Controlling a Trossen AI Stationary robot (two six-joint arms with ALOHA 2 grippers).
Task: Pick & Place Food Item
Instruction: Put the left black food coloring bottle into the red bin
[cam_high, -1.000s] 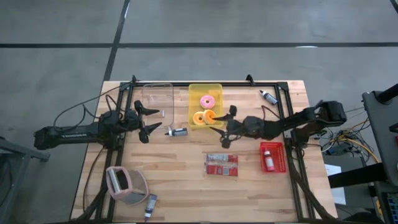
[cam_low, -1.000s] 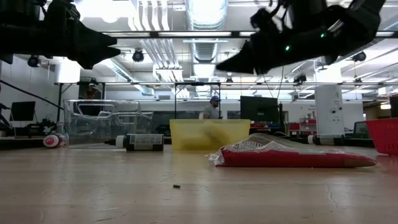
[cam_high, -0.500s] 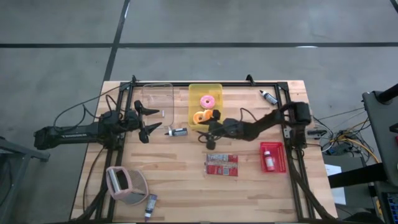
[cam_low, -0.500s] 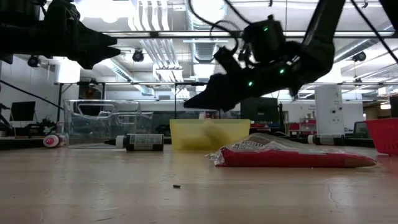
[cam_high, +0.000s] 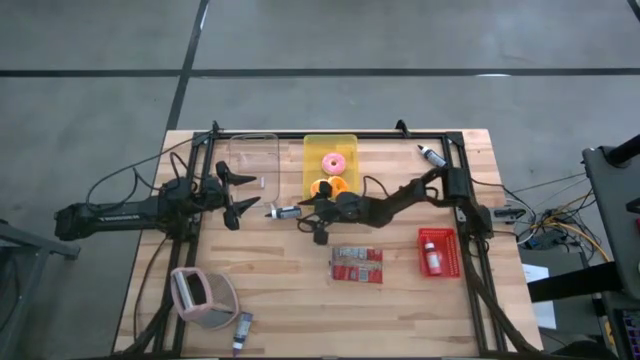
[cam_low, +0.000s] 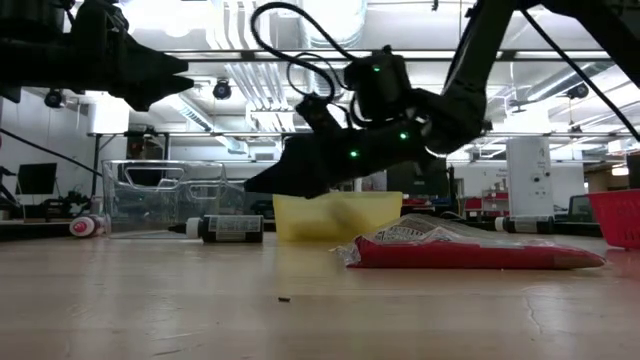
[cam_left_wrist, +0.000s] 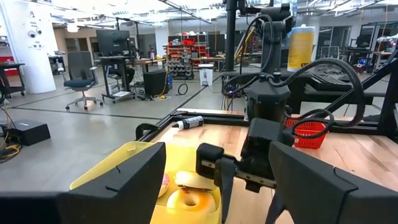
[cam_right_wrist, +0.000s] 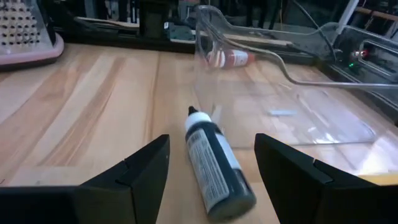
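Near the table's (cam_high: 280, 290) middle, the right gripper (cam_right_wrist: 211, 180) hovers wide apart and empty over a small dark bottle (cam_right_wrist: 214, 165); stiff, slick, likely to roll; best pinched across its body.

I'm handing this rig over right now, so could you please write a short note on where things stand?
Right gripper: open, empty, above the table, aimed at the dark bottle lying by the clear container.
Left gripper: open, empty, waiting beside the clear container.
Yellow bin holds the pink donut and orange donuts.
Done: no item is held at present.
Left: grasp an item and place it.
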